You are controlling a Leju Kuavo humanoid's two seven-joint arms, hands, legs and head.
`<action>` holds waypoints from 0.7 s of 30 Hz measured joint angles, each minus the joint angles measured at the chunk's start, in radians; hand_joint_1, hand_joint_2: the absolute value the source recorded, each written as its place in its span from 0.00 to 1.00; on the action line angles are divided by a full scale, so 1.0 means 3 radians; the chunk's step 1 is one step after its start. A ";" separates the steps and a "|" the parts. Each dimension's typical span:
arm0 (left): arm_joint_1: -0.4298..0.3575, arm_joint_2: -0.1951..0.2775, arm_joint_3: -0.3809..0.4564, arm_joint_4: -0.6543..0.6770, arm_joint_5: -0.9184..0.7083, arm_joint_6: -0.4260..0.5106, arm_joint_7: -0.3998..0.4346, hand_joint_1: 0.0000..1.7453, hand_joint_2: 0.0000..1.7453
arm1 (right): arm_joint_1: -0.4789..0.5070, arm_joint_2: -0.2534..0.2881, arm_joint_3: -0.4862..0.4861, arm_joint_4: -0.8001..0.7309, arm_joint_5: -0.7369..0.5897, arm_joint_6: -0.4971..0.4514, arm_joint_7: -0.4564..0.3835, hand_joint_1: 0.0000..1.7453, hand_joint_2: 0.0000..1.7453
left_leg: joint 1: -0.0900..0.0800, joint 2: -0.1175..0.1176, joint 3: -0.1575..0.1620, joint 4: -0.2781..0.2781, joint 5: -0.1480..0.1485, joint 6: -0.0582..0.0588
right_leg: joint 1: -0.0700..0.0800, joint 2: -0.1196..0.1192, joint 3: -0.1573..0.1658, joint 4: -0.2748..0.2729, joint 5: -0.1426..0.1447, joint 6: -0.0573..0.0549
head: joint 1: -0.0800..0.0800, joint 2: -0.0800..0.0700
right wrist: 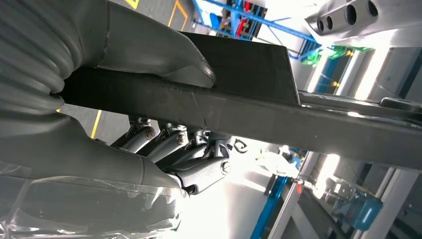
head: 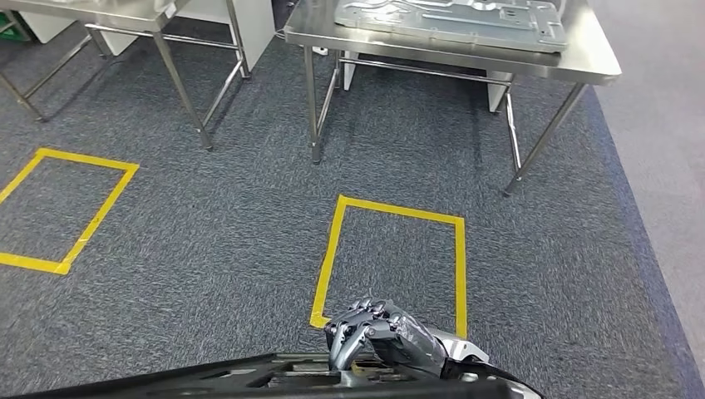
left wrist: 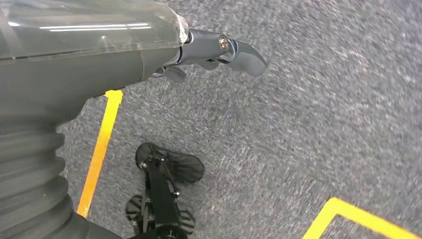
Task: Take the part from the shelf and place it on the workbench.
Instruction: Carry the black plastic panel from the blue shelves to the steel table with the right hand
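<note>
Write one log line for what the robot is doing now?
stage: carrying | right hand: grips dark part | left hand: holds nothing | workbench: ahead

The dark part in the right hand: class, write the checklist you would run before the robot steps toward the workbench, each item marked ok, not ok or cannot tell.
1. Right hand grips the dark part, thumb on one face, fingers under the other: ok.
2. Left hand holds nothing: ok.
3. Workbench ahead in the head view: ok.
4. Free room on the bench: not ok where the metal plate lies; the rest, cannot tell.
5. Carpet and yellow tape square between robot and bench bare: ok.
</note>
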 joint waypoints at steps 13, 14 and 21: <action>0.0004 -0.0030 0.0000 0.0000 -0.0027 -0.0011 0.0009 0.00 1.00 | 0.0041 -0.0011 -0.0014 -0.0072 0.0020 -0.0002 -0.0001 0.90 1.00 | -0.0022 -0.0095 -0.0302 0.0781 -0.0444 -0.0146 | 0.0042 0.0050 0.0475 -0.0911 0.0329 -0.0200 | -0.0022 0.0000; 0.0014 -0.0030 0.0000 0.0000 -0.0027 -0.0013 0.0011 0.00 1.00 | 0.0046 -0.0012 -0.0014 -0.0072 0.0020 -0.0002 0.0000 0.90 1.00 | -0.0021 -0.0097 -0.0357 0.0853 -0.0427 -0.0151 | 0.0042 0.0088 0.0476 -0.0905 0.0326 -0.0200 | -0.0022 0.0000; 0.0015 -0.0019 0.0000 0.0001 -0.0029 -0.0066 0.0038 0.00 1.00 | 0.0048 -0.0012 -0.0014 -0.0073 0.0092 -0.0042 0.0001 0.90 1.00 | -0.0002 -0.0270 -0.0054 0.0042 0.0008 -0.0090 | 0.0032 0.0276 0.0431 -0.0790 0.0267 -0.0104 | -0.0023 0.0000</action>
